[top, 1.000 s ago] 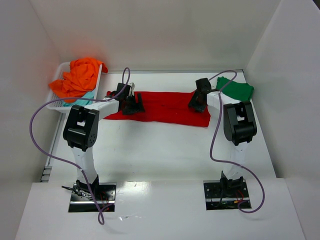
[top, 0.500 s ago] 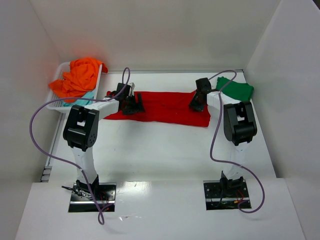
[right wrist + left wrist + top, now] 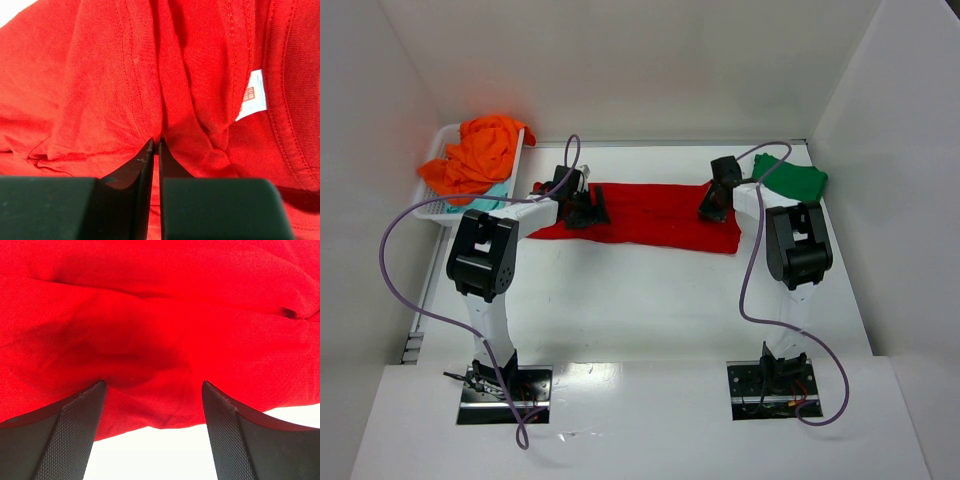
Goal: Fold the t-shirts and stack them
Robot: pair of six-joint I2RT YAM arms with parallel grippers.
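A large red t-shirt lies folded lengthways across the back of the table. My left gripper rests at its left end, jaws open, with the shirt's edge between the black fingers. At the shirt's right end my right gripper is shut, pinching a fold of red cloth beside the white neck label. A dark green t-shirt sits folded at the back right. An orange t-shirt and a pale teal one lie in the basket.
A white lattice basket stands at the back left against the wall. White walls close in the table on three sides. Purple cables loop from both arms toward their bases.
My right gripper's jaws have closed on the red cloth at the shirt's right end. The left gripper and the shirts have stayed in place.
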